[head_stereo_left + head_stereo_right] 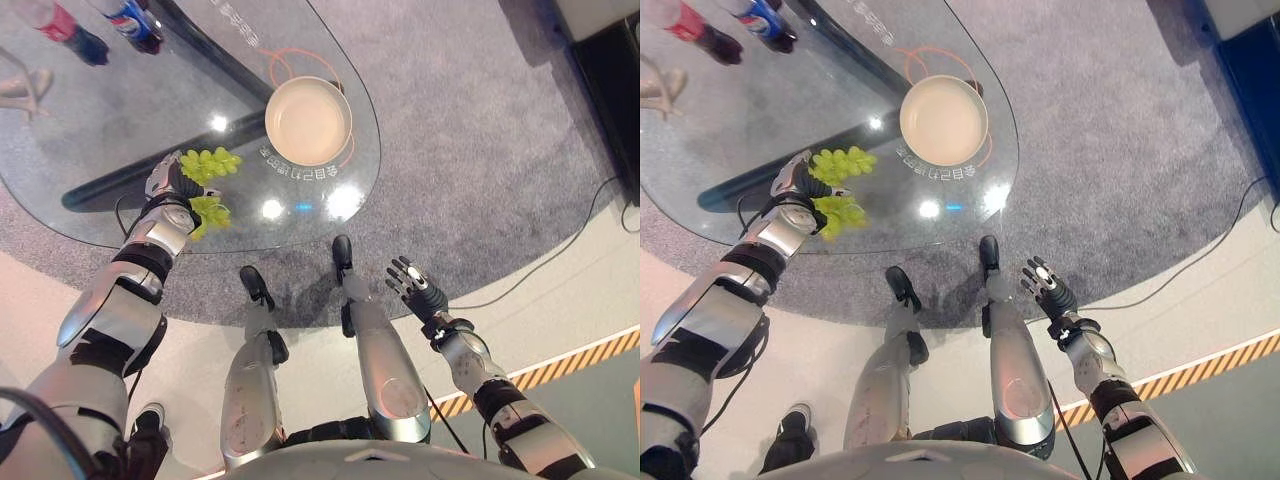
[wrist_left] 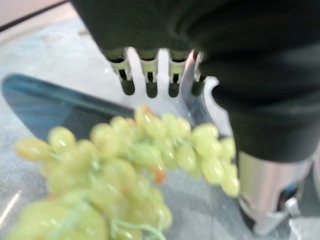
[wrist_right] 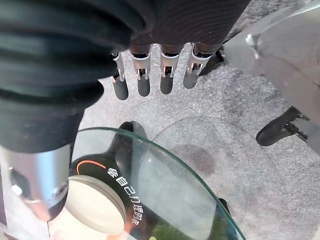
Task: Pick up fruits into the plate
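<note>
Glass forms the top of the oval bench (image 1: 120,120), which stands on grey carpet (image 1: 470,130). A cream plate (image 1: 308,121) sits on the glass near the bench's right end, with an orange ring and some print on the glass around it. At the far left of the bench stand two bottles (image 1: 90,30), one with a red label and one with a blue.

A bunch of green grapes (image 1: 210,163) lies on the glass to the left of the plate, apart from it and nearer the robot's edge of the bench. A second green cluster (image 1: 208,213) shows just below it at the bench edge, beside the left wrist; whether it is a reflection in the glass or part of the same bunch I cannot tell.

The left hand (image 1: 165,180) reaches over the bench edge and is right at the grapes. In the left wrist view the grapes (image 2: 145,165) hang or lie close under the palm, with the fingers (image 2: 148,75) extending fairly straight past them and not visibly wrapped round the fruit. Whether the thumb touches the bunch I cannot tell.

The right hand (image 1: 412,285) hangs off the bench, low on the right over the carpet near the pale floor. Its fingers (image 3: 143,75) are straight and spread, holding nothing. The right wrist view also shows the bench's curved glass edge and the plate (image 3: 95,202) beyond the hand.
</note>
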Controlling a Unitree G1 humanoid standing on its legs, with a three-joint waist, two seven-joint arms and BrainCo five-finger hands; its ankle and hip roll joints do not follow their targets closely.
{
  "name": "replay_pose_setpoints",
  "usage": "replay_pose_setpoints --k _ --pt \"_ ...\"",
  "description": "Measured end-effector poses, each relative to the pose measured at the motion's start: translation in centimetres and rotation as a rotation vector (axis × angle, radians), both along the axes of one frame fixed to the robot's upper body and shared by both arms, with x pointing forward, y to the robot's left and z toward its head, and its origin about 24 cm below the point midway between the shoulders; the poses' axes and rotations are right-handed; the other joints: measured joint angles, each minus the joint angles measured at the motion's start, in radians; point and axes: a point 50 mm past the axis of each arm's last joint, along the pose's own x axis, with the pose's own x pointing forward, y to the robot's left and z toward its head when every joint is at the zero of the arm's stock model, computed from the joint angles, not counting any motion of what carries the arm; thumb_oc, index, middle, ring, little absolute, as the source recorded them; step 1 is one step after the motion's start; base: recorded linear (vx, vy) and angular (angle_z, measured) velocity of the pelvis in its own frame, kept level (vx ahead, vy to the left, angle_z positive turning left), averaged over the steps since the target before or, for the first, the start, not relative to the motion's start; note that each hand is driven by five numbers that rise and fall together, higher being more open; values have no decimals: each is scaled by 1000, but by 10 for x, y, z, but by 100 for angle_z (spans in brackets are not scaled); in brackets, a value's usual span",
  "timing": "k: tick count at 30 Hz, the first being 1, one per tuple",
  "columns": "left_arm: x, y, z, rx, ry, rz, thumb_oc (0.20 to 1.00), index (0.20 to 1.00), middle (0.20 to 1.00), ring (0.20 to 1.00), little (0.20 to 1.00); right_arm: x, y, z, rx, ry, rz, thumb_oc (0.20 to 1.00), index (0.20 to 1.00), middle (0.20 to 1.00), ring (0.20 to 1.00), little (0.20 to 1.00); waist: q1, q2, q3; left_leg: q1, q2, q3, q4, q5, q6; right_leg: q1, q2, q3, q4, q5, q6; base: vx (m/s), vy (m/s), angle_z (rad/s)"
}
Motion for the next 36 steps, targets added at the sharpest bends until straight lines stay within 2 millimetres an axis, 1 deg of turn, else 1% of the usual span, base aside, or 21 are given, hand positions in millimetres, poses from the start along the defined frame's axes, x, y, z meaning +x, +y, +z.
replay_pose_setpoints --k 2,4,6,9,10,13,17,20,21,23,24,25,32,36 --pt "1 0 4 23 -10 19 1000 1000 1000 1000 1000 1 0 2 17 -15 -5 1000 1000 1000 1000 1000 -3 0 0 -8 0 3 2 0 0 -18 0 5 16 -5 6 -28 -49 -12" --pt "8 -1 25 95 -63 50 1000 1000 1000 1000 1000 3 1 5 34 -39 -8 1000 1000 1000 1000 1000 -9 -1 -1 -63 0 3 22 -1 0 -81 -3 12 45 -14 11 -24 -50 -2" --pt "12 -3 40 133 -102 65 1000 1000 1000 1000 1000 3 1 6 54 -48 -19 1000 1000 1000 1000 1000 -9 0 -1 -105 -1 7 35 0 0 -132 -4 25 69 -15 11 -23 -52 -7" --pt "13 -3 46 167 -118 101 1000 1000 1000 1000 1000 3 2 7 70 -58 -13 1000 1000 1000 1000 1000 -25 0 -1 -143 -1 11 51 0 0 -181 -5 32 101 -18 7 -36 -72 -7" --pt "14 -3 49 178 -125 116 1000 1000 1000 1000 1000 4 3 7 83 -64 -16 1000 1000 1000 1000 1000 -32 0 -1 -160 -1 11 56 0 1 -210 -5 35 122 -28 5 -28 -67 -3" --pt "16 -6 59 241 -139 146 1000 1000 1000 1000 1000 3 4 8 108 -77 -14 1000 1000 1000 1000 1000 -39 -1 -1 -208 1 11 73 -1 1 -275 -4 45 169 -38 -1 -31 -86 -4" --pt "16 -6 72 376 -154 185 1000 1000 1000 1000 1000 5 6 12 150 -111 -15 1000 1000 1000 1000 1000 -49 -1 -1 -249 1 10 73 -4 2 -334 -1 54 195 -40 -4 -26 -58 -4" --pt "17 -7 82 469 -157 200 1000 1000 1000 1000 1000 5 6 13 178 -130 -17 1000 1000 1000 1000 1000 -54 -1 -1 -264 1 10 73 -3 3 -355 1 56 205 -41 -6 -41 -66 -2" --pt "18 -9 89 543 -160 204 1000 1000 1000 1000 1000 6 7 16 203 -149 -12 1000 1000 1000 1000 1000 -54 0 -1 -276 1 9 73 -3 3 -367 1 56 208 -42 -7 -39 -52 0" --pt "19 -11 99 607 -172 202 1000 1000 1000 1000 1000 7 8 18 227 -167 -9 1000 1000 1000 1000 1000 -53 0 -1 -291 1 8 73 0 6 -383 0 56 211 -41 -7 -17 -18 1" --pt "20 -13 104 652 -165 205 460 460 460 460 460 7 8 20 247 -180 -9 1000 1000 1000 1000 1000 -53 0 -1 -299 0 7 73 6 12 -392 -1 55 216 -43 -8 0 0 0" --pt "20 -13 105 670 -159 204 200 200 200 200 200 7 8 20 252 -184 -7 1000 1000 1000 1000 1000 -54 0 -1 -300 -2 7 73 6 12 -396 -2 56 222 -47 -9 0 0 0" --pt "21 -16 107 734 -109 196 200 200 200 200 200 9 10 24 289 -214 1 1000 1000 1000 1000 1000 -53 0 -1 -316 -3 -6 73 8 10 -415 -6 50 241 -58 -8 -13 -16 3" --pt "22 -18 113 751 -107 190 200 200 200 200 200 10 13 28 303 -233 13 1000 1000 1000 1000 1000 -55 0 -1 -315 -2 -17 74 8 9 -416 -7 37 259 -74 -11 -4 -2 5"
